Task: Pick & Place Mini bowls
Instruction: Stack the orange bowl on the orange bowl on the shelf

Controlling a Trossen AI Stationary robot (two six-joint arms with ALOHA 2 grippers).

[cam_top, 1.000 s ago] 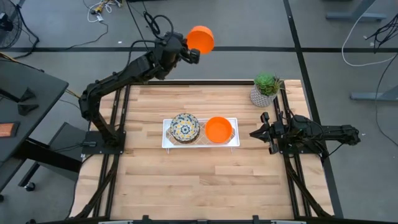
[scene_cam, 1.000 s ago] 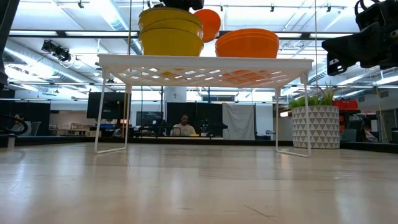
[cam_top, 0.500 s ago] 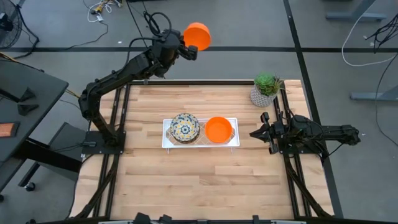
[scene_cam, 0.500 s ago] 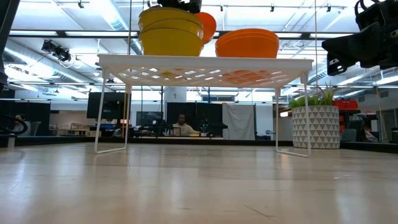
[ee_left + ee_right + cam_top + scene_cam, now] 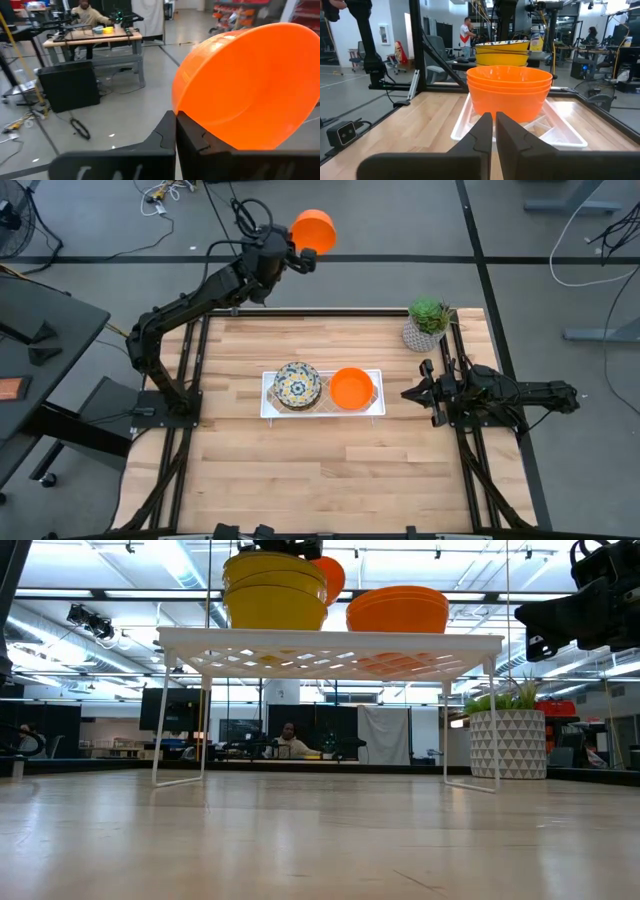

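My left gripper reaches out past the table's far edge, shut on a plain orange mini bowl, which fills the left wrist view and peeks from behind the rack's bowls in the low view. A white wire rack stands on its legs mid-table. On it sit a stack of floral-patterned bowls with yellow outsides and a stack of orange bowls. My right gripper waits shut near the table's right edge, pointing at the rack. My left gripper pinches the orange bowl by its rim between the two fingers. The bowl is lifted clear, tilted on its side, beyond the table's far edge. Whether one finger is inside the bowl, I cannot tell.
A potted green plant in a white patterned pot stands at the table's far right corner, close to my right arm. Bare wood lies in front of the rack. People sit at desks in the room beyond.
My left gripper has carried the orange bowl a little farther past the table's far edge and slightly toward the left, still shut on it. The right arm and the bowls on the rack have kept still.
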